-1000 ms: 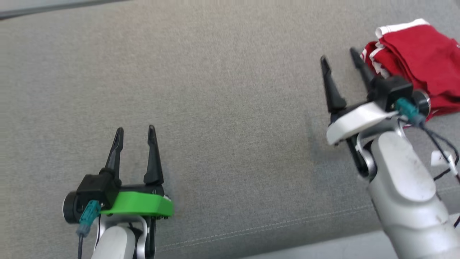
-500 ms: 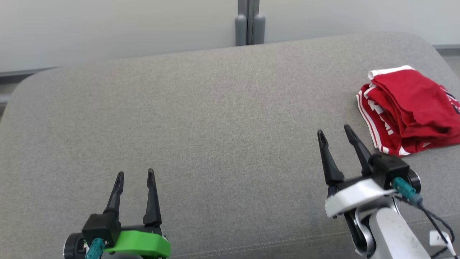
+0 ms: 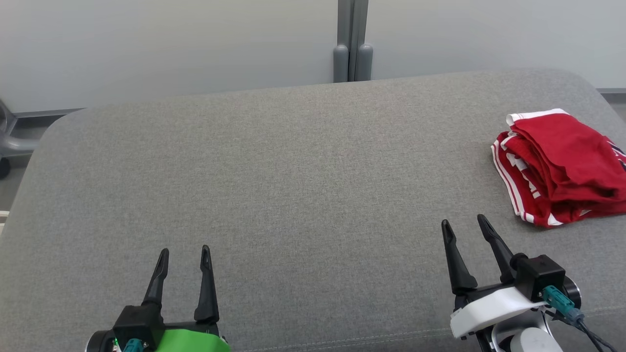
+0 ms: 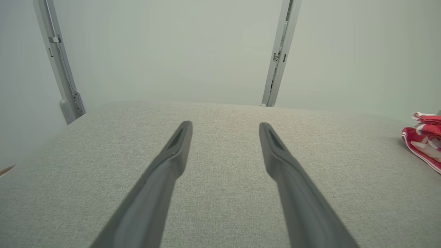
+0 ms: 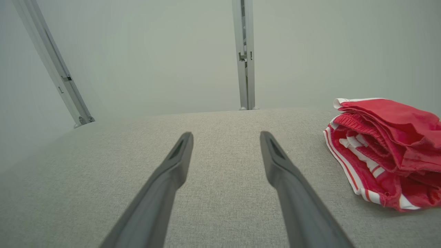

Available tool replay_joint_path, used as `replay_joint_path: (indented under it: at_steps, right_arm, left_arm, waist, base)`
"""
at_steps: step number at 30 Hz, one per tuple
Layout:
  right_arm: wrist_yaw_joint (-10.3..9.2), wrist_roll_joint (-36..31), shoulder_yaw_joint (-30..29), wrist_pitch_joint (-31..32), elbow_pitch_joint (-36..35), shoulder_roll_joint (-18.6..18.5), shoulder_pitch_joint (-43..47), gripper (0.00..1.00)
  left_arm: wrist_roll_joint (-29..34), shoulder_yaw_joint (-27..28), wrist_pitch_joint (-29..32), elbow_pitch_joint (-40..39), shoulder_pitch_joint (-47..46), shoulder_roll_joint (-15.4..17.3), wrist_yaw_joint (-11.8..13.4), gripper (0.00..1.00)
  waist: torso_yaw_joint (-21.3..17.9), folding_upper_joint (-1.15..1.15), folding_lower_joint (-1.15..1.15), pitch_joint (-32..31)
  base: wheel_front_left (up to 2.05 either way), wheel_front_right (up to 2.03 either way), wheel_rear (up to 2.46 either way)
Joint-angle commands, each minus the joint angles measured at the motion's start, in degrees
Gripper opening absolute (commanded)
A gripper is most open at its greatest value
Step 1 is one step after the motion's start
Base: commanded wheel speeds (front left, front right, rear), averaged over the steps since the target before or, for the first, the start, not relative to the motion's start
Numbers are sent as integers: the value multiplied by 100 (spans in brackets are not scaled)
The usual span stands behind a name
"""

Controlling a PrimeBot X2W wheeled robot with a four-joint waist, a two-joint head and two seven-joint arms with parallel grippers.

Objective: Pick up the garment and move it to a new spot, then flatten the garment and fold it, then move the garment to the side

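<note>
Red garment (image 3: 562,166) sits as a folded bundle at the right end of the grey padded bench (image 3: 293,171), white stripes running along its left edge and top layers loosely stacked. It lies well off the middle of the bench and close to its right edge. To my eye that is the "to the side" spot, so the fold and the last move look done.

Over to the right gripper (image 3: 463,220), low in the head view, near the bundle's nearer left corner but clearly apart from it. Its fingers point toward the wall post (image 3: 352,49), not at the cloth. The jaws stand moderately parted with nothing between them. In the right wrist view there is plain grey fabric in the gap, and the garment (image 5: 386,151) lies off to the right.

The left gripper (image 3: 185,249) is down at lower left, well apart from the garment. Its jaws are parted about the same and empty, touching nothing I can see. The left wrist view catches just a red sliver (image 4: 425,141) at its right edge.

Both arms sit low and symmetrical, which reads as a parked pose.
</note>
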Motion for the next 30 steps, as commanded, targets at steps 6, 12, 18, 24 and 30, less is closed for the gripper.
replay_joint_path:
  at_steps: [6,12,18,24,30]
  right_arm:
    - [-8,-17,2,-13,-13,35,148,100]
    - [1,4,5,7,115,51,135,0]
    - [1,599,-88,167,235,33,73,0]
    - [0,1269,-201,355,358,-3,-76,0]
    - [0,1887,-308,528,467,-30,-207,0]
  left_arm:
    - [75,45,-25,57,83,-14,-134,100]
    - [51,4,23,192,30,-12,-99,0]
    - [-527,59,122,285,-78,-5,-144,0]
    - [-1178,131,238,410,-252,8,-222,0]
    - [-1779,198,345,543,-417,17,-304,0]
  waist:
    - [-2,0,1,-34]
    - [7,0,1,-46]
    - [7,0,1,-39]
    - [7,0,1,-32]
    - [6,0,1,-25]
  base:
    - [0,0,0]
    - [0,0,0]
    - [0,0,0]
    - [0,0,0]
    - [0,0,0]
